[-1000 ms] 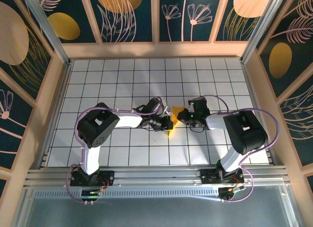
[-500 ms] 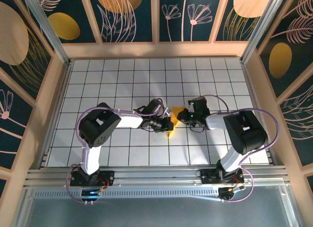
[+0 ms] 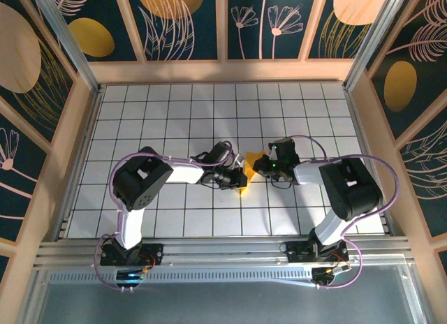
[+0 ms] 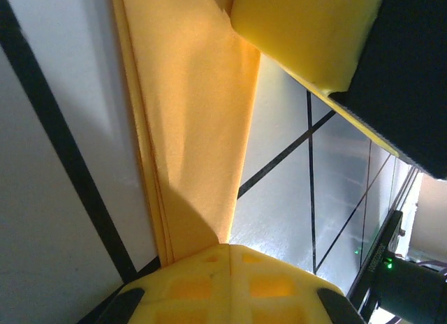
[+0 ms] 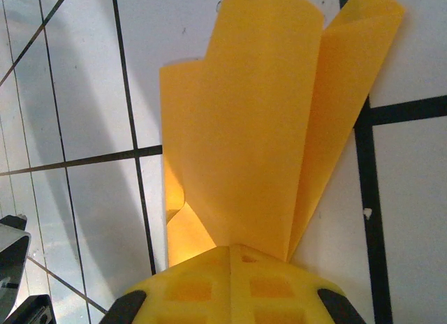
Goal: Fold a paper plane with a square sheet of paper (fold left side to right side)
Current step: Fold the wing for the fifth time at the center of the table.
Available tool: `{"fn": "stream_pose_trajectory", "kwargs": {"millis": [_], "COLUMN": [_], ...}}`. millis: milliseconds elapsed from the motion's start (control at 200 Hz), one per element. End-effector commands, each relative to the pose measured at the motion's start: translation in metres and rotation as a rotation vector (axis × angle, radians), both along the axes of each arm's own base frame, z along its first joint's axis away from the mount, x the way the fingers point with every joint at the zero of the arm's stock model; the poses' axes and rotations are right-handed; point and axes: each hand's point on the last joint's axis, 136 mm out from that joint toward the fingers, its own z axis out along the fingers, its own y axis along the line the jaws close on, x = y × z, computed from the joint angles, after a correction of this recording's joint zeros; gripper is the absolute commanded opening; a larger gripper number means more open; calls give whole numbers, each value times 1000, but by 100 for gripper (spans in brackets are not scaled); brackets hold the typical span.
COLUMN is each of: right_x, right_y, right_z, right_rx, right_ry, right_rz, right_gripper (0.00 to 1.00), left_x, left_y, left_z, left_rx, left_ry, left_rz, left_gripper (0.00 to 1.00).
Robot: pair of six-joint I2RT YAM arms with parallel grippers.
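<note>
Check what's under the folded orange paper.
White grid-lined table shows all around the folded orange paper. The tiles directly beneath it are covered, so anything lying there is hidden.

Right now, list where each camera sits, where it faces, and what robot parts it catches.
Top external: above and behind the bases, looking down on the tiled table; both arms, left pincer, right pincer.
Left wrist: on the left arm, facing the folded orange-yellow paper; its yellow pad shows.
Right wrist: on the right arm, facing that paper; its yellow pad shows.
Shared: the paper, pinched by both pincers.
</note>
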Motion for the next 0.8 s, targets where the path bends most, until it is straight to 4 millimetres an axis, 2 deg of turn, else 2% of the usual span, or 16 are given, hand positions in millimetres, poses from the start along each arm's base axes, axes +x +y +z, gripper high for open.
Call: {"fn": "stream_pose_trajectory", "kwargs": {"millis": [0,215,325,355,601,796], "right_x": [-16,4,6,5,-14,-18], "right_y": [-12,2,3,4,14,24], "right_z": [-17,24,37,40,34,24], "right_rx": [-76,-17,-10,-6,30,38], "right_ry": [81,-41,-80,-88,-78,-72], "right_rz": [-4,36,47,52,88,114], "right_gripper": [0,0,0,0,0,0], "left_x": [-11,-14,-12,-19,-20,-20], "left_y": [12,21,22,29,33,37], "left_z": [-19,-33,-35,-43,-47,-49], "left_rx": [68,122,128,149,173,193], "left_ry": [50,68,66,85,84,82], "left_rz": [17,38,46,47,50,55], "left_gripper": [0,0,0,0,0,0]}}
